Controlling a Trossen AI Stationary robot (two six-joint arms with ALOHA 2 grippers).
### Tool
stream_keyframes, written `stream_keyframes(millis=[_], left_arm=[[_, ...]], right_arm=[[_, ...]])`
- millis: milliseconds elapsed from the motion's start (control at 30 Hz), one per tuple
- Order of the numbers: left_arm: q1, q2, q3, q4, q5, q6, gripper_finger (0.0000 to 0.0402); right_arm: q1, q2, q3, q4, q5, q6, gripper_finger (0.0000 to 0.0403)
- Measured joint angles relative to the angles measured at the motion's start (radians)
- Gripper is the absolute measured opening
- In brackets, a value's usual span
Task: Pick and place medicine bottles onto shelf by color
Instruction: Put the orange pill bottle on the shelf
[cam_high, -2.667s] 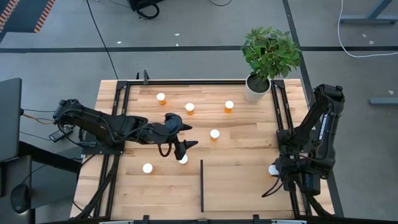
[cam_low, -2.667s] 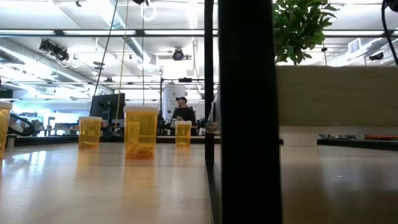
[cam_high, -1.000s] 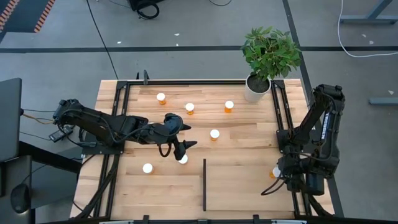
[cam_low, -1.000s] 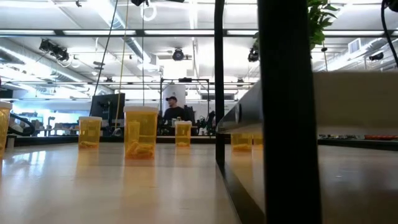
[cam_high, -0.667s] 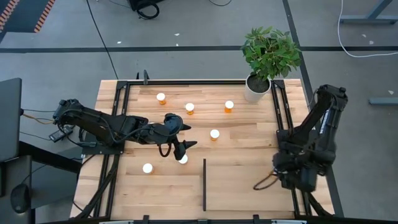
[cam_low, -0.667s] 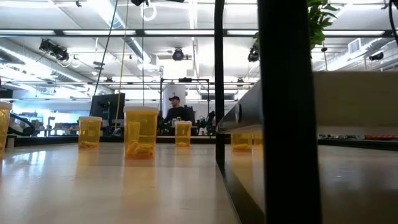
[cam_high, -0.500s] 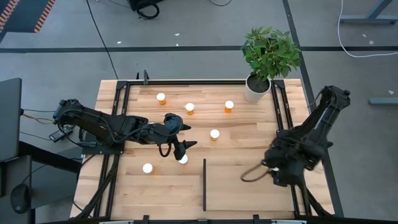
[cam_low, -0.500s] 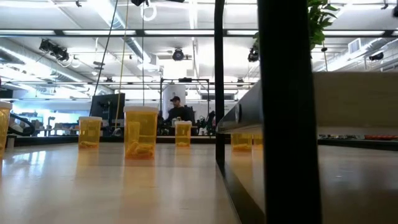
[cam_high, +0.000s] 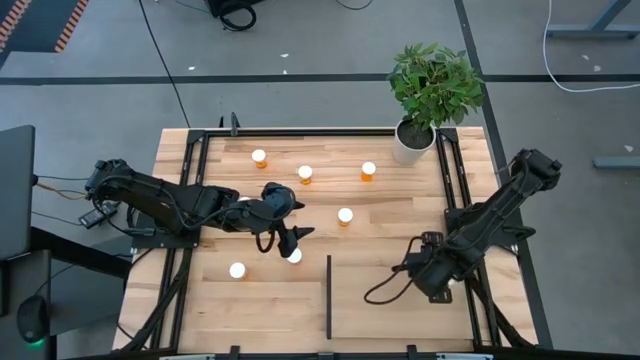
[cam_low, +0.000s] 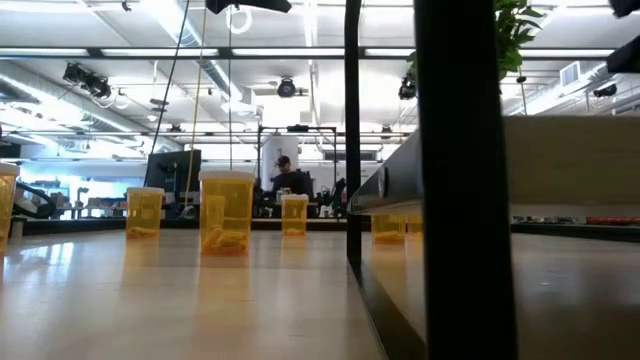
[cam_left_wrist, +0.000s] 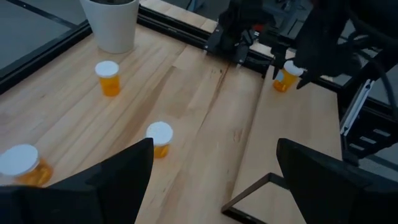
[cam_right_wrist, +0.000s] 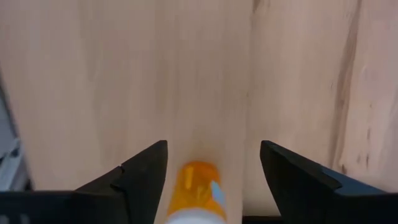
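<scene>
Swinging inward from the table's right edge, the right gripper (cam_high: 432, 280) now hangs over the shelf (cam_high: 385, 300). Both wrist views show an orange bottle (cam_right_wrist: 198, 196) between its spread fingers (cam_right_wrist: 140, 174); whether they grip it, I cannot tell. Left gripper (cam_high: 290, 235), wide open and empty, hovers over a bottle mid-table.

bottles on table: six white-capped orange medicine bottles (cam_high: 345, 215) upright on the planks, well apart, spread from 10 to 12 o'clock of the shelf.
other bottle: orange bottle (cam_right_wrist: 196, 186) with white cap between the right gripper (cam_right_wrist: 211, 163) fingers.
shelf: light-wood panel (cam_high: 385, 295), thin black strip at 9 o'clock edge.
</scene>
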Motion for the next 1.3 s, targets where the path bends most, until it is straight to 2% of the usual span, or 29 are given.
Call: stream_keyframes(millis=[233, 600, 867, 1300], left_arm=[[0.0, 0.0, 0.0, -0.036, 0.0, 0.002, 0.0346], [-0.001, 0.0, 0.0, -0.042, 0.0, -0.006, 0.0346], [-0.001, 0.0, 0.0, -0.042, 0.0, -0.026, 0.0346], [-0.001, 0.0, 0.0, -0.044, 0.0, -0.032, 0.0345]], right_arm=[[-0.04, 0.061, 0.0, -0.014, 0.008, -0.027, 0.0259], [-0.022, 0.076, 0.0, -0.027, -0.022, -0.026, 0.0256], [-0.016, 0.076, 0.0, -0.027, -0.025, -0.019, 0.021], [0.091, 0.076, 0.0, -0.051, -0.025, 0.072, 0.0164]])
